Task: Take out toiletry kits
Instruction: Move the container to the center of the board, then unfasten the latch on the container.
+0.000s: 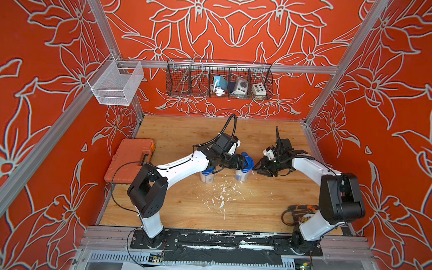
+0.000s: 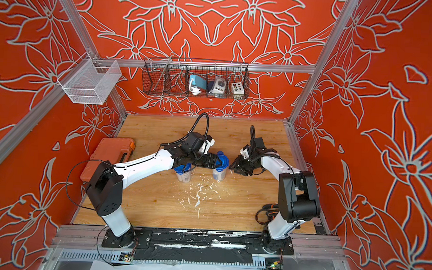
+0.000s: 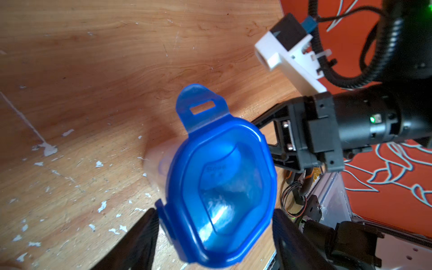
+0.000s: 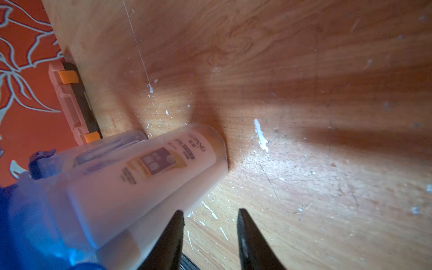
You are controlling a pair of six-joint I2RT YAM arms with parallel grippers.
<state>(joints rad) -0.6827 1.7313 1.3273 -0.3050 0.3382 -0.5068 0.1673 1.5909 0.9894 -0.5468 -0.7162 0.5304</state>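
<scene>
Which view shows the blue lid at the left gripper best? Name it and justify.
Left wrist: the blue lid fills the frame, its clip tab plainly visible. In both top views the left gripper covers part of the lid. The right wrist shows only a blurred blue edge.

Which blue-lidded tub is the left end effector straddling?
The tub nearer the right arm; the left end effector flanks its lid. The other tub stands under the left forearm.

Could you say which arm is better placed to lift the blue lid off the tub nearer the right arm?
Left, probably: the left gripper straddles that lid, a jaw either side; the right gripper sits beside the tub, jaws empty.
</scene>
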